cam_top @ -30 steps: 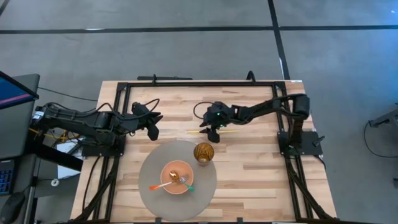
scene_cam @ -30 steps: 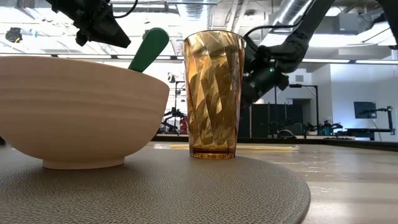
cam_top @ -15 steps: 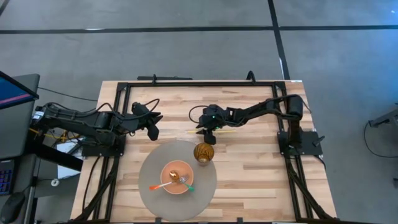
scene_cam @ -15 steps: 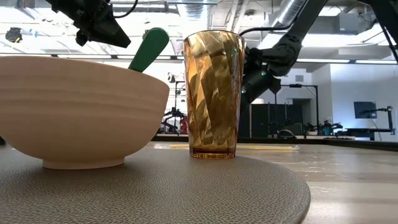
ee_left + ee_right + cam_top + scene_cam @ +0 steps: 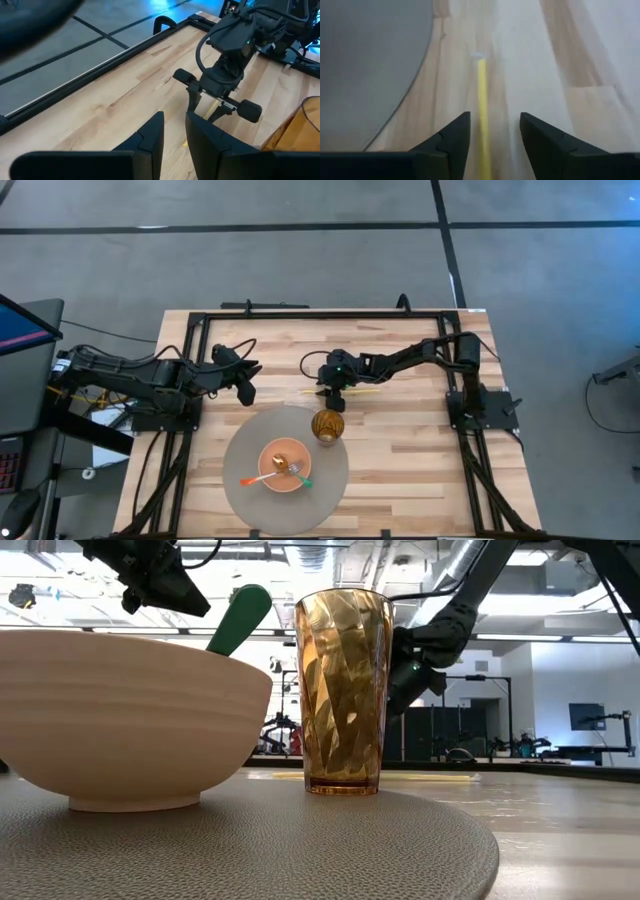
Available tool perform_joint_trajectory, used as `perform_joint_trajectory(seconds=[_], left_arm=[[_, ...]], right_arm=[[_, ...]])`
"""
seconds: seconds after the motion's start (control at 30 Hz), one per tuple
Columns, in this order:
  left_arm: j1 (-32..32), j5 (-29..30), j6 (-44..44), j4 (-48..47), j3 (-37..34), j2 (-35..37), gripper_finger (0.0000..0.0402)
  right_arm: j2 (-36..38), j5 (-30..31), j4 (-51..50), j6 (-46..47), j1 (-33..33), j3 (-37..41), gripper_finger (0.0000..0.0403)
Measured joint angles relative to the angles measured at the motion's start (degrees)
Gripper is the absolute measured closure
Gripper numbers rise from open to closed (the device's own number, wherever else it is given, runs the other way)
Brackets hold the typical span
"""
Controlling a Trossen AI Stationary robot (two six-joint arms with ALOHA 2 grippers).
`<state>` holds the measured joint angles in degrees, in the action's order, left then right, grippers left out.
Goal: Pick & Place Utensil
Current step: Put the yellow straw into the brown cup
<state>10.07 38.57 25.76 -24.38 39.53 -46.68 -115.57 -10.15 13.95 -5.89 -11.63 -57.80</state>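
1. On the pale wooden table (image 5: 400, 450), behind the round grey mat (image 5: 240, 480): thin yellow plastic utensil (image 5: 482, 107), lying flat.
2. Right pincer (image 5: 336, 397): parted wide, straddling utensil, gripping nothing.
3. Left pincer (image 5: 247, 392): narrowly parted, empty, well apart.

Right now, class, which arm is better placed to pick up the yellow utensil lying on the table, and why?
The right. Its open gripper straddles the yellow utensil; the left gripper waits off to the side.
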Motion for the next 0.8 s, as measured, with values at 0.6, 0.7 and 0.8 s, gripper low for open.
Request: perform_joint_trajectory(seconds=[0.6,0.7,0.8], left_arm=[[0.0,0.0,0.0,0.2,0.0,0.0,0.0321],[0.0,0.0,0.0,0.3,0.0,0.0,0.0321],[0.0,0.0,0.0,0.3,0.0,0.0,0.0321]], right_arm=[[0.1,5.5,-1.4,-4.8,3.8,0.0,0.0395],[0.1,5.6,-1.4,-4.8,3.7,0.0,0.0393],[0.3,5.7,-1.5,-4.7,3.7,0.0,0.0384]])
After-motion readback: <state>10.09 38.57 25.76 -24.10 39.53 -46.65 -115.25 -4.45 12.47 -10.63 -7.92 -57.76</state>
